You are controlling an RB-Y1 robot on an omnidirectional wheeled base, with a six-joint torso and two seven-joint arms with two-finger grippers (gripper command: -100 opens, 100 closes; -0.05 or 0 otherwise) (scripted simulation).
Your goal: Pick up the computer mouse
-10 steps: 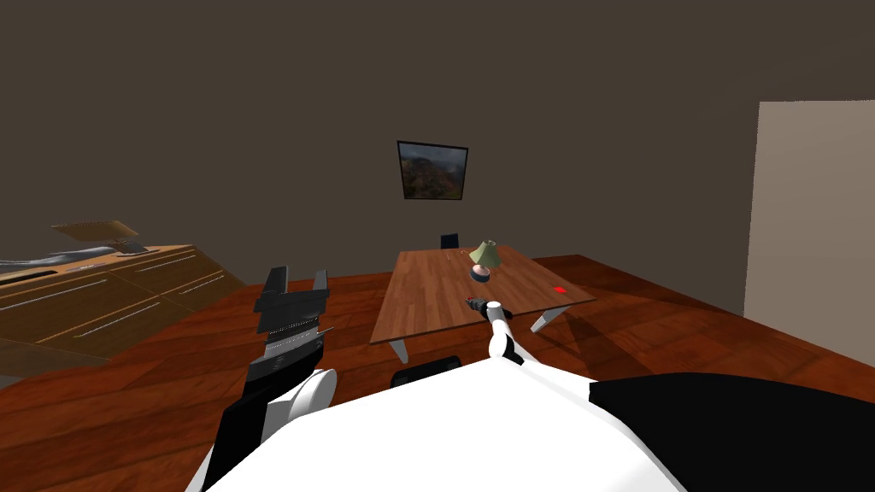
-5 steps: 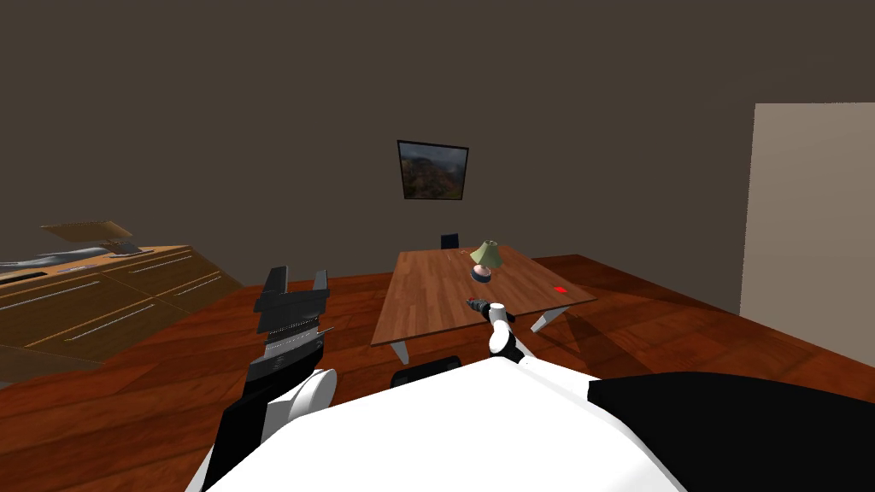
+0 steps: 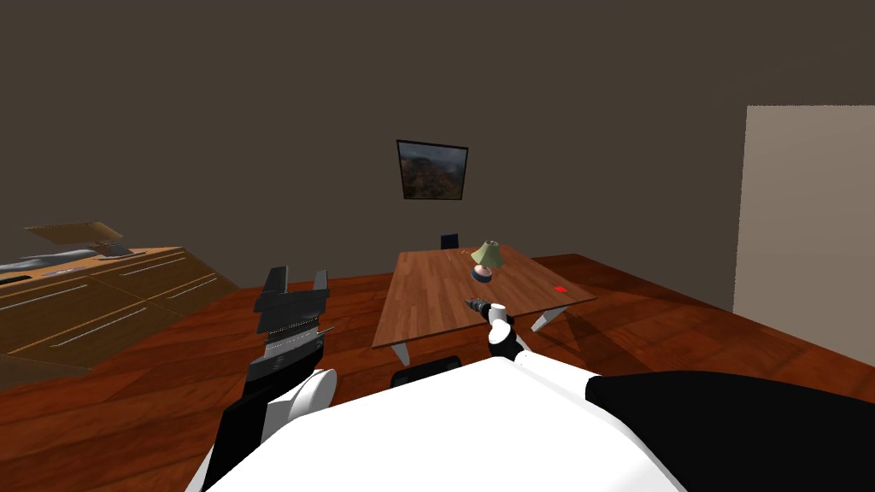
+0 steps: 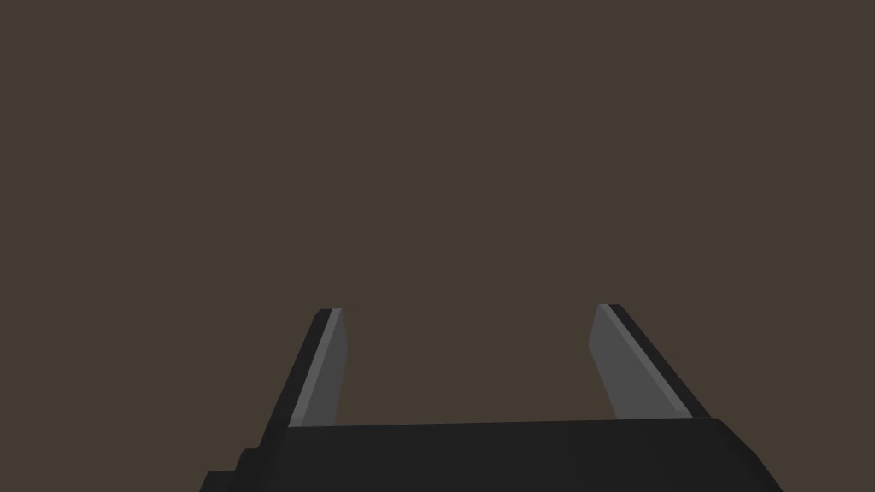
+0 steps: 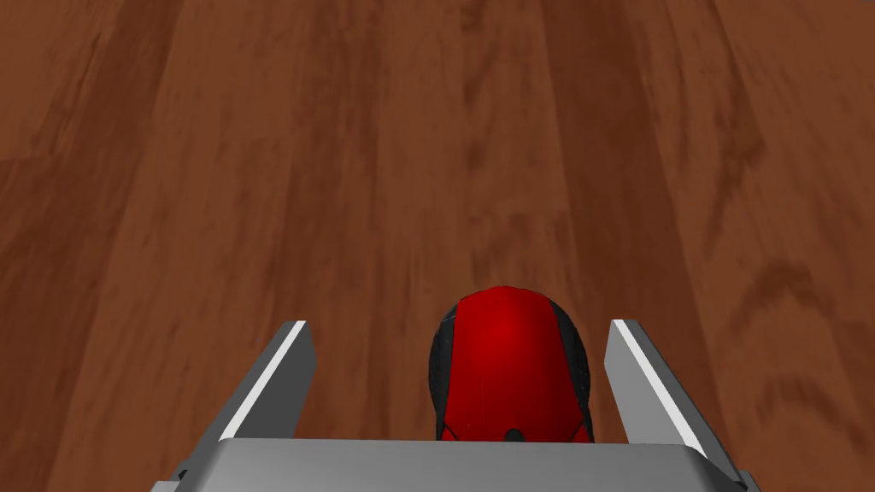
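A red computer mouse (image 5: 511, 367) with black sides lies on a brown wooden surface, between the fingers of my right gripper (image 5: 459, 323). That gripper is open, its blades standing clear of the mouse on both sides, and the gripper's body hides the mouse's near end. In the head view my right gripper (image 3: 471, 301) reaches over the near part of a wooden table (image 3: 427, 299). A small red item (image 3: 560, 289) lies on the table to the right of it. My left gripper (image 3: 295, 286) is raised and open, left of the table, with nothing in it (image 4: 466, 307).
A green-shaded lamp (image 3: 484, 259) stands mid-table beyond my right gripper. A dark chair (image 3: 449, 241) sits at the table's far end. A wooden sideboard (image 3: 102, 299) runs along the left. A pale wall (image 3: 803, 222) juts in at the right.
The whole head view has shifted a little: the sideboard and the pale wall have slid left. My right forearm has drawn in slightly. The left arm is unchanged.
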